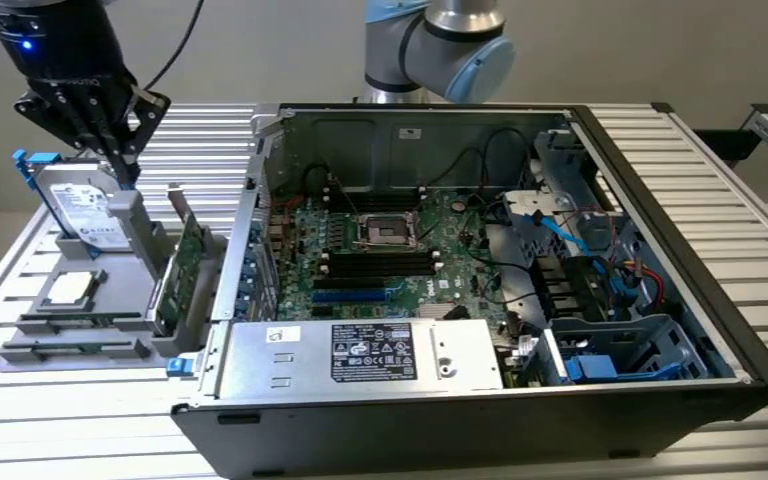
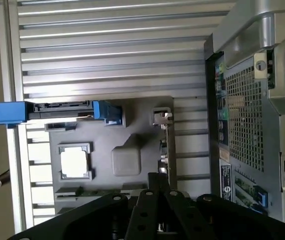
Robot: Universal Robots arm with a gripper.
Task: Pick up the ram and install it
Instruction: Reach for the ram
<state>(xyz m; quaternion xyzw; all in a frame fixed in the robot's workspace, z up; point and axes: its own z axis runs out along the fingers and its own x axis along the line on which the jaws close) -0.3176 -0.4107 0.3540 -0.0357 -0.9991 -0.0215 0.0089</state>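
Note:
The ram [image 2: 97,191] is a thin green strip standing on edge in a slot of the grey parts holder [image 2: 127,160], just past the square processor [image 2: 75,162]. My gripper [image 1: 125,172] hangs over the holder [image 1: 77,350] at the exterior view's left, close beside the upright hard drive [image 1: 80,205]. Its fingers [image 2: 157,184] are shut together with nothing between them, and they sit above the holder, apart from the ram. The open computer case [image 1: 264,200] holds the motherboard, whose black memory slots [image 1: 381,265] lie in its middle.
A wide green expansion card [image 1: 191,262] with a metal bracket stands on the holder's side nearest the case. The hard drive's blue rails [image 2: 10,112] stick out past the holder. The case's power supply [image 1: 357,355], cables and drive cage [image 1: 624,345] crowd its front and right.

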